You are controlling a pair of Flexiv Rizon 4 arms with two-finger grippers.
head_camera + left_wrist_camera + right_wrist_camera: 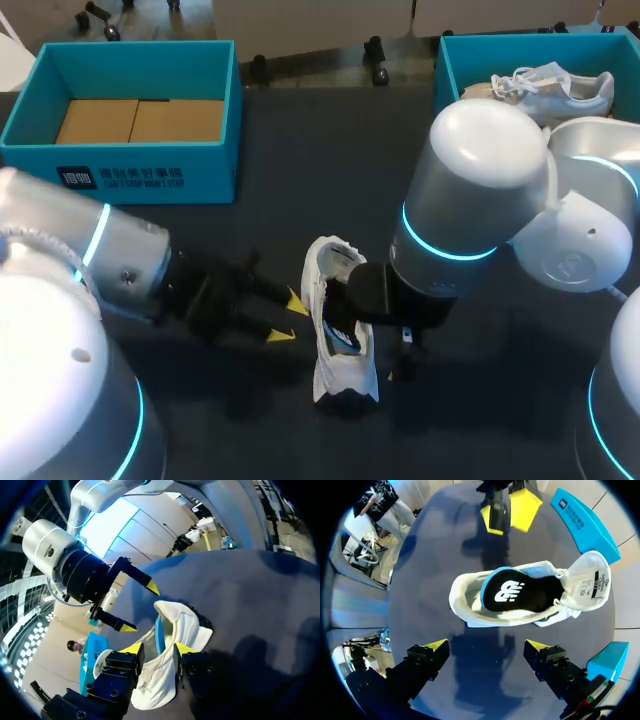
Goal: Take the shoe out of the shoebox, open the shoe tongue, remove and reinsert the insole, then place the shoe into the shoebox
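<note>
From the head view you can see only part of your right gripper (485, 646): the right arm's own bulk covers the rest, and the gripper hides one side of the shoe (320, 290). The right shoebox (445, 75) is cut off by the picture's edge and partly by the same arm, which also hides part of the second shoe (560, 90) lying inside it.

The table (300, 160) is a dark, matte surface.

You have two teal shoeboxes, both at the far edge. The left shoebox (150, 180) holds only brown cardboard (140, 120). There are two white shoes, one in the right box and one on the table between your grippers. This one stands on its sole with its tongue (592, 580) folded back. Its one insole (517, 592), black with a blue edge, lies inside, and you cannot tell whether it sits fully flat.

Your right gripper hangs above the shoe with its fingers spread wide and touching nothing. Your left gripper (158, 648) hovers on the shoe's other side, tips just beside it. Its fingers are parted too and hold nothing.
</note>
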